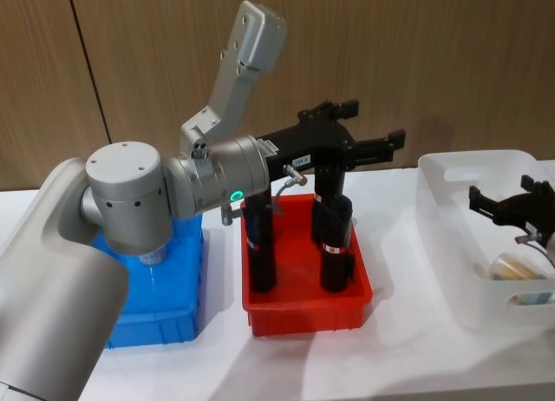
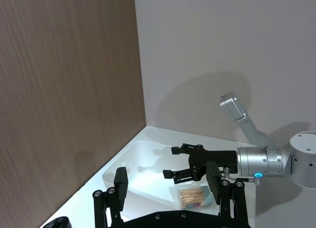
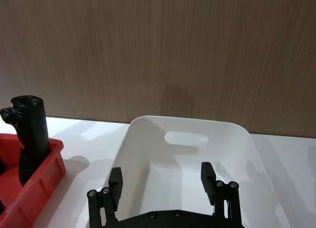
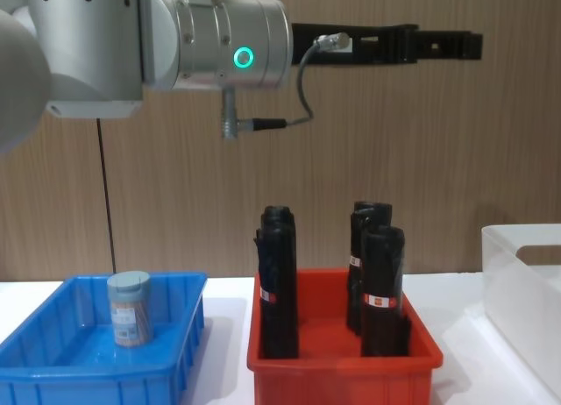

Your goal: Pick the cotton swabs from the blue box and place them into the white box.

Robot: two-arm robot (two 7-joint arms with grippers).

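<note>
1. one cotton swabs jar [image 4: 129, 309] stands upright in the blue box [image 4: 53, 365]; a second jar [image 1: 512, 266] sits in the white box [image 1: 451, 245].
2. my right gripper [image 3: 161, 170] hangs over the white box, jaws wide apart, holding nothing.
3. my left gripper [image 1: 375, 121] is high above the red bin [image 1: 303, 318] of black rolls [image 4: 279, 282], jaws spread, empty.

Cannot see most of the blue box [image 1: 165, 318] from the head view — masked by the left arm [image 1: 121, 193]. Cannot read the cotton swabs [image 4: 130, 309] label — too small. Cannot follow the white box [image 4: 521, 282] past the chest view's right edge.
</note>
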